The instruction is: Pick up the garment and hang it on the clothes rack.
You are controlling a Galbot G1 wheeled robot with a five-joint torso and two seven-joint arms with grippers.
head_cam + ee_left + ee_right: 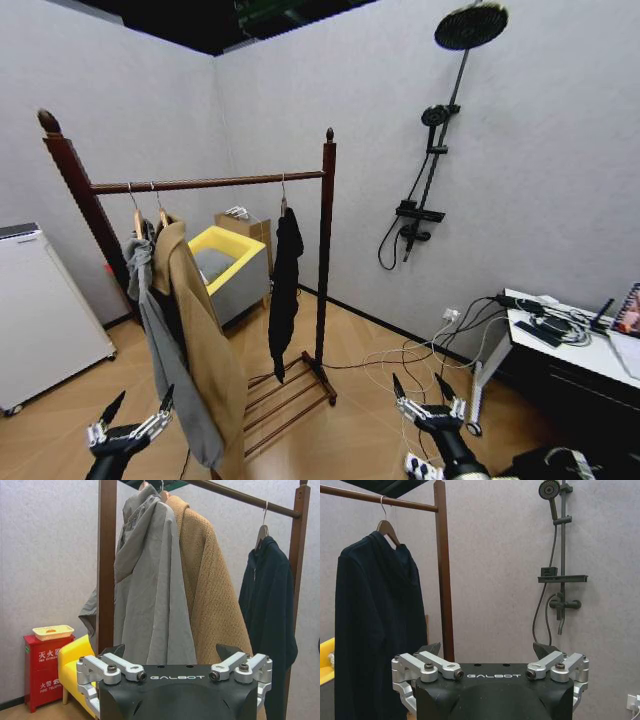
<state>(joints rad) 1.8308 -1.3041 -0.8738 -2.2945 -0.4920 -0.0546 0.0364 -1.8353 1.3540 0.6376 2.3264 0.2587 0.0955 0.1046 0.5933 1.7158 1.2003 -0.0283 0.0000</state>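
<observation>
So the black garment [285,290] is already hanging on the clothes rack [326,250], up near the right-hand post, roughly 12 o'clock from where the robot stands. It's on a hanger with a thin metal hook over the top bar, and it droops straight down, limp and floppy. I'd guess it's light and soft, not slippery but happy to bunch and slide off if you grab cloth alone. Best place to take it, if you ask me, is the hanger neck right under the hook, or the shoulder line, so the fabric just follows along.

Count-wise: three garments on the bar. One black, one grey jacket [165,350] and one tan coat [200,330], those two crowded together at the left post, around 10 o'clock, well apart from the black one. One rack, two posts.

Both arms sit low and empty. The left gripper [135,415] at about 8 o'clock has its fingers spread apart, holding nothing. The right gripper [428,392] at about 4 o'clock is the same, fingers splayed, nothing between them.
</observation>
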